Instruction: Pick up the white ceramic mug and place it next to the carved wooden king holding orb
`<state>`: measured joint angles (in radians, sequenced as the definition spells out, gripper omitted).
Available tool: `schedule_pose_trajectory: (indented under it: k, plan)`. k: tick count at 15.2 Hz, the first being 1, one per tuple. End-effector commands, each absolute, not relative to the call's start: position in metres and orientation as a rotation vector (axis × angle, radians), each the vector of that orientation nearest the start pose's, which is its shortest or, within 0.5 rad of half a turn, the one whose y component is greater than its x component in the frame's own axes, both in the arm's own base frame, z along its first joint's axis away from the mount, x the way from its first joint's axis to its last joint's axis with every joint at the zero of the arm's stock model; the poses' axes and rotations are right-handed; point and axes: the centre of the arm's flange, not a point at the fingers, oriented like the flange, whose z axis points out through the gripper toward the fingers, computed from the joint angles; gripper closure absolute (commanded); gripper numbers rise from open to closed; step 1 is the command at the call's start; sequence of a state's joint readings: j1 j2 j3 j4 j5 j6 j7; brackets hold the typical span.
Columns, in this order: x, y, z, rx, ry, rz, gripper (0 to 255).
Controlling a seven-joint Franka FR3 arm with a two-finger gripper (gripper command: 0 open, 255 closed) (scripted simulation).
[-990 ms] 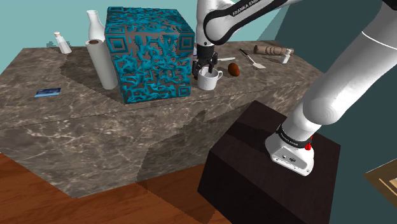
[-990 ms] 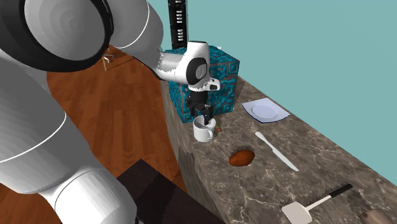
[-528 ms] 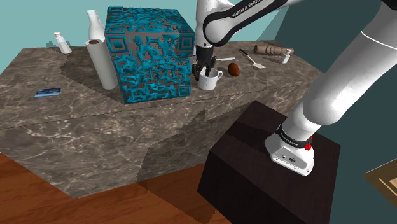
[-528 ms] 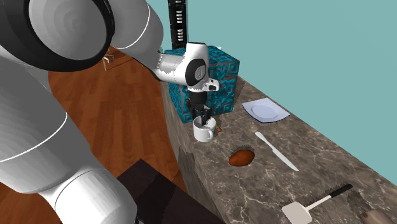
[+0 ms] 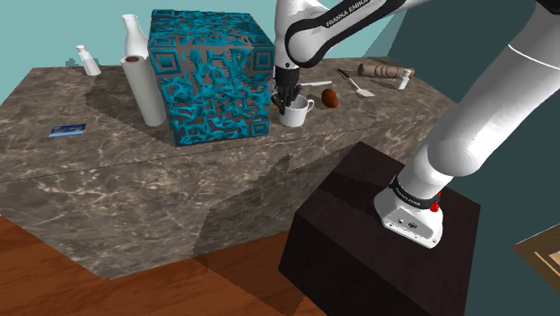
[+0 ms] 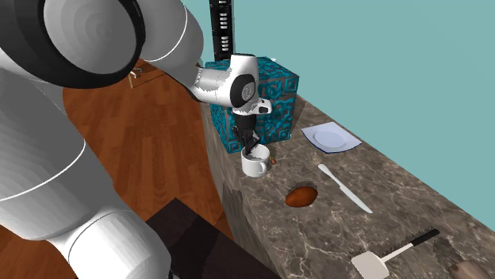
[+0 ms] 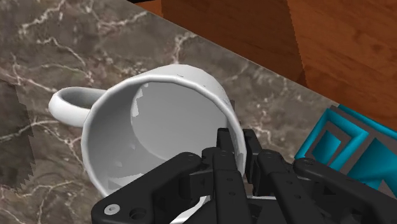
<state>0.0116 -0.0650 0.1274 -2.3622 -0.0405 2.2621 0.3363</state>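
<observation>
**Position.** The white glazed mug [image 5: 296,113] is standing upright on the brown-veined marble counter [image 5: 108,171]. It is close to the counter edge on the stand's side. In the shoulder view it is sitting just right of the blue-and-grey patterned cube [image 5: 211,76], and its loop handle [image 7: 67,105] is pointing right, away from the cube.

**Claw.** The all-black two-finger gripper [image 7: 235,143] is reaching straight down onto the rim on the side opposite the handle. One finger is sitting inside the bowl and the other outside. The jaws are standing narrow, pinching the mug wall between them. The base appears to be resting on the counter.

**Handling, as judged.**
- The mug is looking empty, so it is likely light.
- It is stiff and will not be yielding under the pads.
- The smooth glaze is likely slippery, and the body is brittle, so a knock against the cube or a hard landing is risking a chip.
- A rim pinch is a workable hold, but the weight is hanging to one side of the jaws, so the mug may be wanting to swing. A firm squeeze and a slow, level lift are advisable.

**Destination.** A brown oval lump [image 5: 330,98] is lying further right. Whether it is the carved wooden king, I cannot tell.
</observation>
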Motion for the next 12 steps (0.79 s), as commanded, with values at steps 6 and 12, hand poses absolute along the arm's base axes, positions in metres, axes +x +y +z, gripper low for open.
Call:
schedule_pose_trajectory:
  k: [6, 12]
  plan:
    - [0.483, 0.068, 0.374, -3.176, 0.27, 0.044, 255]
    - [0.483, 0.068, 0.405, -3.176, 0.27, 0.044, 255]
